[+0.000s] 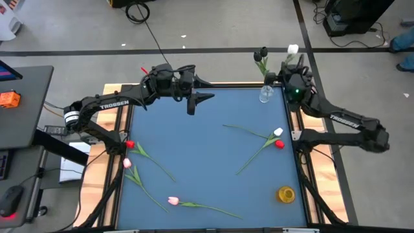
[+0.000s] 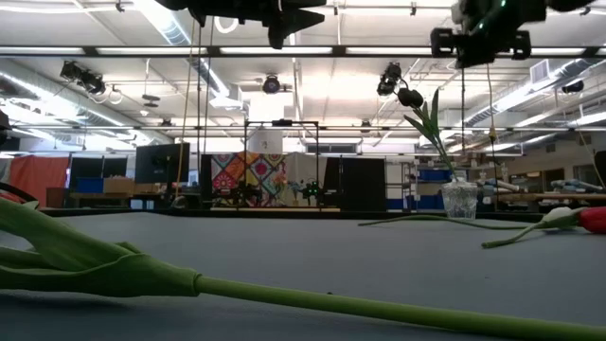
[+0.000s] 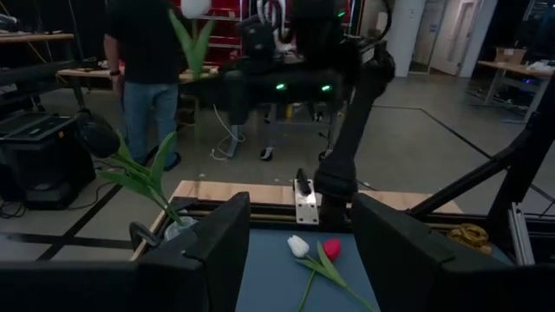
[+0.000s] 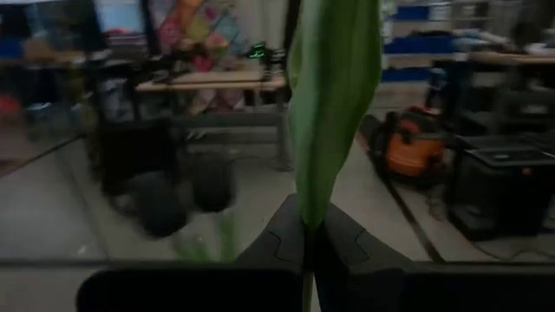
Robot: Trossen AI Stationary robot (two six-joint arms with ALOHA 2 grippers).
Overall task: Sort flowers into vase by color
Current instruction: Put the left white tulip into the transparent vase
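The left gripper (image 1: pixel 194 98) hangs over the middle of the table's (image 1: pixel 207 149) far side with its fingers (image 3: pixel 217 238) spread apart, holding nothing. At the far right, the right gripper (image 1: pixel 292 79) is pinched on a white tulip (image 1: pixel 292 50) just beside the glass vase (image 1: pixel 266 94) that holds two black tulips (image 1: pixel 262 53). Other tulips lie on the mat.

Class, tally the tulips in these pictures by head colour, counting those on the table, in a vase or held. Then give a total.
black tulip: 2
white tulip: 2, one held by the right end effector
red tulip: 2
pink tulip: 2
Total: 8
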